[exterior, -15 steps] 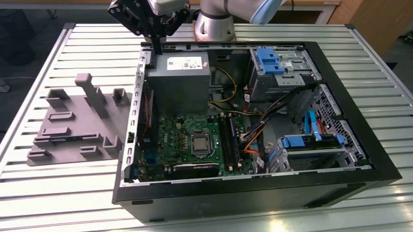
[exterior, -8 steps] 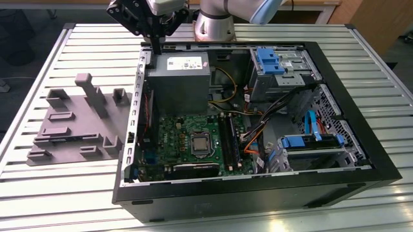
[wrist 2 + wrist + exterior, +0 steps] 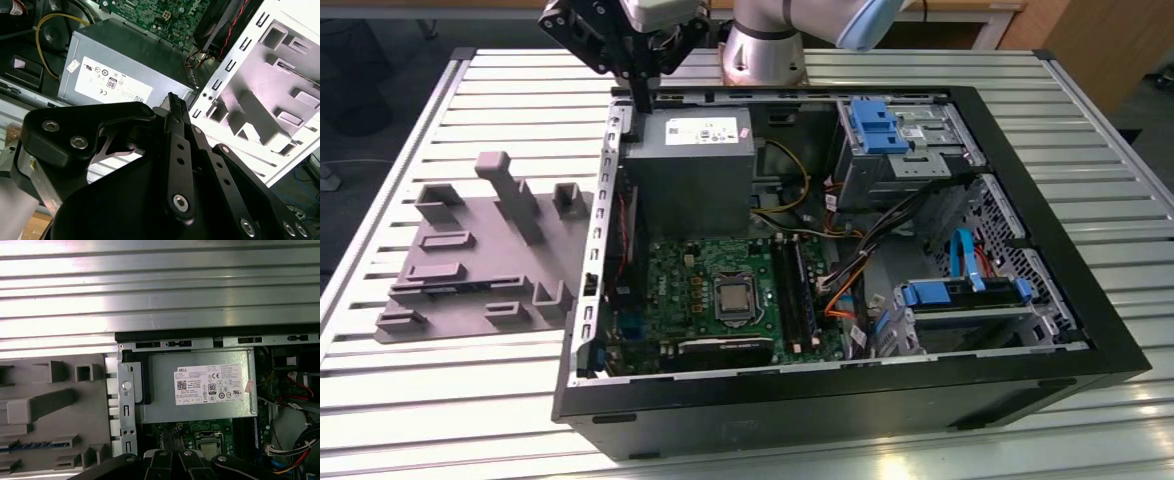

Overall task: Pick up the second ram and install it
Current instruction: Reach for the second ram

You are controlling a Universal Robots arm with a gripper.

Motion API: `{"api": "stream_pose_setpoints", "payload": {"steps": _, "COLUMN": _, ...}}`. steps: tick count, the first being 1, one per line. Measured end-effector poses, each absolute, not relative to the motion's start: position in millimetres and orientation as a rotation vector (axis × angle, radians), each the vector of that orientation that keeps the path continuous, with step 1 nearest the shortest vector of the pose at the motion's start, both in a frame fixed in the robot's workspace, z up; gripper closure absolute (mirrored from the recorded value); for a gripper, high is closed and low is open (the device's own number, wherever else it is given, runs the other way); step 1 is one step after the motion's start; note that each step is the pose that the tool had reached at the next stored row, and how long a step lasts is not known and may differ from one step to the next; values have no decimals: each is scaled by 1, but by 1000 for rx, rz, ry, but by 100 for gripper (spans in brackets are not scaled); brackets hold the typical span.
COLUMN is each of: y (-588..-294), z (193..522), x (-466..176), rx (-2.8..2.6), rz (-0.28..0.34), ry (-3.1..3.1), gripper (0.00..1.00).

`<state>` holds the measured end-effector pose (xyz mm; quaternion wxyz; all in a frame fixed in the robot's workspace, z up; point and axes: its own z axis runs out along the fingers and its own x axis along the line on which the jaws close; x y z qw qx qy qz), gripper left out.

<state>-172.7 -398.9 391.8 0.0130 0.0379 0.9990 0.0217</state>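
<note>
Near the power supply [image 3: 687, 165], the pincer [image 3: 642, 103] hangs closed.

Black tool [image 3: 173, 102] in front, tips together, over a grey power supply [image 3: 132, 57]; green circuit board [image 3: 160, 12] beyond, grey slotted tray [image 3: 260, 107] beside.

Three views, seemingly above power supply [image 3: 690, 165]

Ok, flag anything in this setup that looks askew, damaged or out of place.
Nothing stands out. The computer case lies open on the table, the power supply sits squarely in its corner, loose cables lie inside it, and the second ram rests in a slot of the gray fixture. No damage shows.
</note>
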Motion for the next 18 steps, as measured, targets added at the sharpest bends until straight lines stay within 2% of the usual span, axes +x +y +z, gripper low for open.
{"api": "stream_pose_setpoints", "payload": {"steps": 18, "y": -399, "z": 392, "x": -179, "rx": 118, "rz": 68, "ry": 3113, "gripper": 89}}
